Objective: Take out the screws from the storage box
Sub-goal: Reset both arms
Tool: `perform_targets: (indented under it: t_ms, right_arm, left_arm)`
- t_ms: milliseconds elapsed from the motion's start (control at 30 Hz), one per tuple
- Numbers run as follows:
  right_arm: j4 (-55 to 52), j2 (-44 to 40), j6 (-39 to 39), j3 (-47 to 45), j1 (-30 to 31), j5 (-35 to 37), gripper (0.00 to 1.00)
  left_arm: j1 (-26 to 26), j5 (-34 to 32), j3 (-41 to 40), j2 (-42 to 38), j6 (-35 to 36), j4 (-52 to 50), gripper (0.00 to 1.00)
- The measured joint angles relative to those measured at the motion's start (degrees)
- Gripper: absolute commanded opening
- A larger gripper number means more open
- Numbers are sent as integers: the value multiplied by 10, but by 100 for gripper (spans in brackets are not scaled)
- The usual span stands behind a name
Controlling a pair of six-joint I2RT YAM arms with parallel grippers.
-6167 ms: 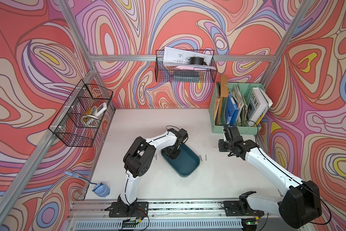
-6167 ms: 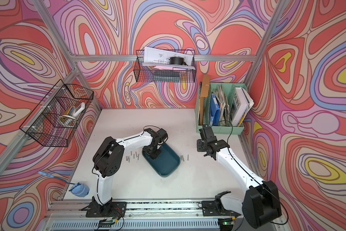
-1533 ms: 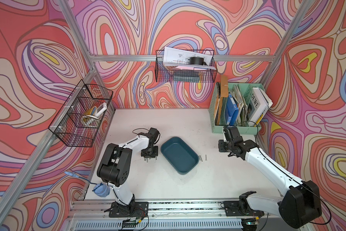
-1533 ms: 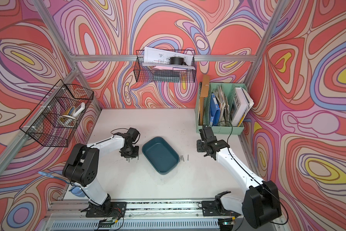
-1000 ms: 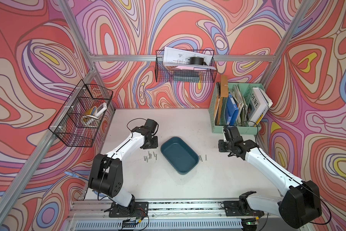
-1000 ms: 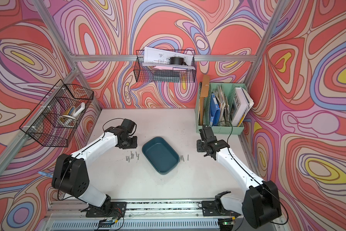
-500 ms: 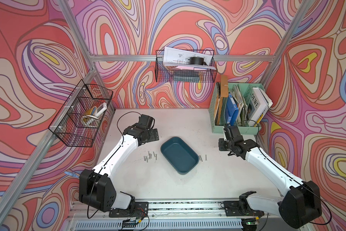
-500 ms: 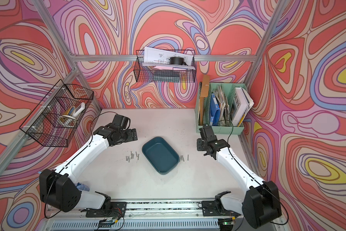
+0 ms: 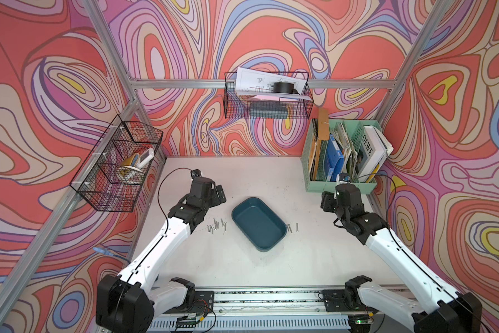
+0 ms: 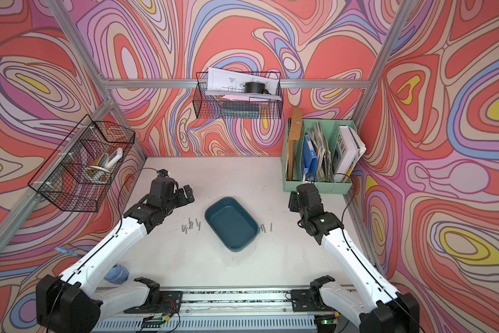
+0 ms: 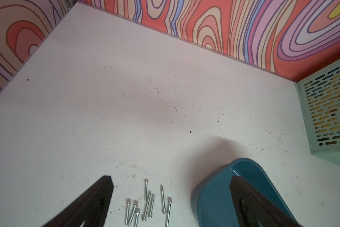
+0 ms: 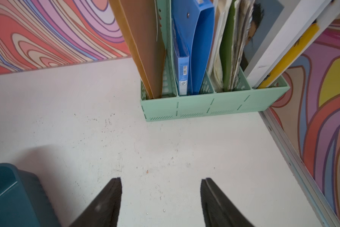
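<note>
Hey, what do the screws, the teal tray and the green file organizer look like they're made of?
Screws: likely steel, bright silver, thin shanks with small round heads. Teal tray: probably moulded plastic, smooth semi-matte, rounded corners. Green file organizer: probably plastic, matte, with moulded slot perforations.

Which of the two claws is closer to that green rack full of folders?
Right. The right gripper hangs open just in front of the green file organizer. The left gripper is on the other side of the teal tray, near a cluster of screws.
</note>
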Motion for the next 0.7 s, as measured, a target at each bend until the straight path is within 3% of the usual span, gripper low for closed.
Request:
perform_targets:
  t_ms: [67,133,167,533,700]
  right_arm:
    - [39,-25,2,-28,0,15,77]
    - [85,-46,-1,-58,0,28,94]
    - [103,-52,-3,-70,0,32,98]
    - [259,-36,-52,-153,0,65,98]
    - [318,-14,-74,-172,0,80,98]
  left_arm:
    - [0,-3,-43,-22,0,55,99]
    - [0,-9,-78,-38,1,107,99]
    - [0,-12,-87,-40,2,122,99]
    - [2,-125,-82,-17,65,164,99]
    - [4,-173,-136,-19,113,254,99]
